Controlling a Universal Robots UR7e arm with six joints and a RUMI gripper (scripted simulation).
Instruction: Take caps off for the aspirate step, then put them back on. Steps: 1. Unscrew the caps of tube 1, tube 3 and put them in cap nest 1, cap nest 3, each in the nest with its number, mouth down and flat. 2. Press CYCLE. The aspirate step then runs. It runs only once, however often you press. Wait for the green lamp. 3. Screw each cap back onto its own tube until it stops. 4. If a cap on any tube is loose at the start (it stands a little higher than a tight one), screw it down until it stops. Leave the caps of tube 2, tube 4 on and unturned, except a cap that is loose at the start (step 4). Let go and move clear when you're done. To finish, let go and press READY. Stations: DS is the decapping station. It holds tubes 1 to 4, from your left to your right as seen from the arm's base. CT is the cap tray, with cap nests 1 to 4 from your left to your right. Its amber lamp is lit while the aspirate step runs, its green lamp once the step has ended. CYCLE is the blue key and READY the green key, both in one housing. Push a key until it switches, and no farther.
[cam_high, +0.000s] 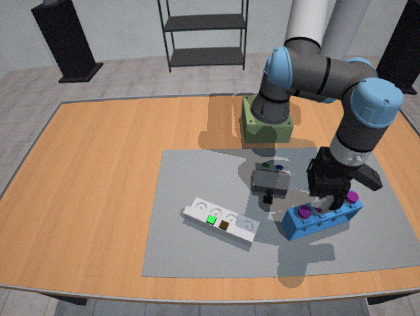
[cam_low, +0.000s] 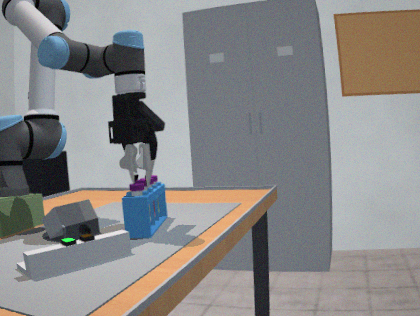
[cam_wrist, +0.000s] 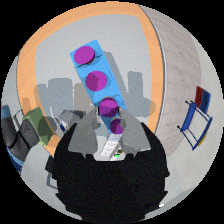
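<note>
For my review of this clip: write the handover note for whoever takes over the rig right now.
Gripper: shut on tube 3's cap, at the decapping station.
Caps: one on each of the four tubes; none visible in the cap tray.
Done: aspirate step ended, green lamp lit.
Left: make sure caps 1 and 3 are screwed to their stops (tightness unclear) and none is loose, let go, press READY.

No text can be read. Faint marks on the arm's pale wrist band (cam_high: 351, 154) (cam_low: 129, 84) and in the nests of the white cap tray (cam_high: 240, 237) (cam_low: 80, 257) (cam_wrist: 109, 148) are too small to make out.
</note>
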